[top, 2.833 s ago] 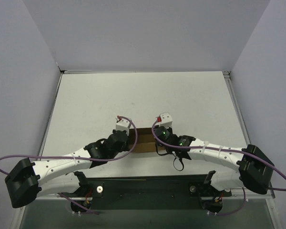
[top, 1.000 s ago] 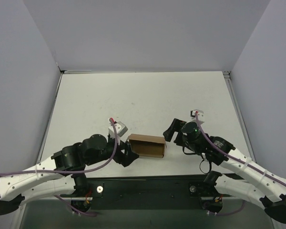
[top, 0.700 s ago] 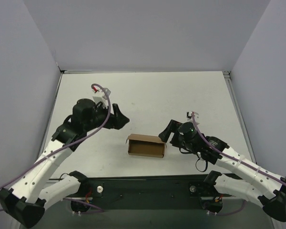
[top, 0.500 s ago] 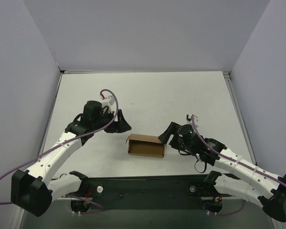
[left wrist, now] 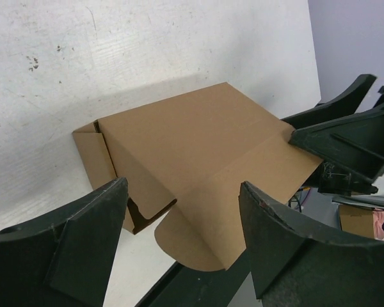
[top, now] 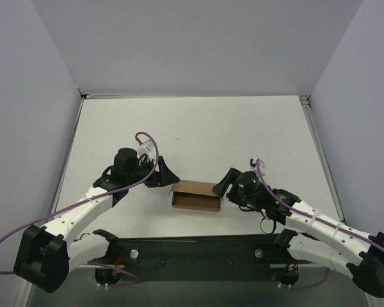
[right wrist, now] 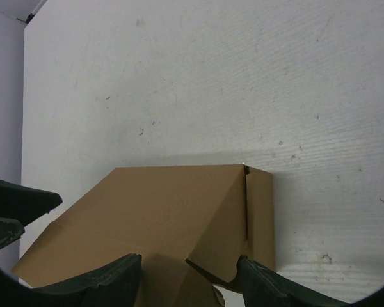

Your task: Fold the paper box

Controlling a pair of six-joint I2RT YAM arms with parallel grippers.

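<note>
The paper box (top: 196, 196) is a small brown cardboard box lying on the white table, with a loose rounded flap (left wrist: 198, 246) hanging at its near side. My left gripper (top: 168, 176) hovers just off the box's left end, open, and the box fills the space ahead of its fingers (left wrist: 83, 236). At the box's right end my right gripper (top: 223, 185) stands open too. In the right wrist view the box (right wrist: 160, 217) reaches down between the two fingertips (right wrist: 112, 281), and a side flap (right wrist: 259, 217) stands slightly ajar. Neither gripper holds the box.
The black base rail (top: 198, 246) runs along the near edge just below the box. Grey walls (top: 32, 128) close in the table on the left, right and back. The white table (top: 198, 128) stretches behind the box.
The left arm swung up and away to the back left, then came back down toward the box's left end. The right gripper crept closer to the box's right end. The box stayed put.
</note>
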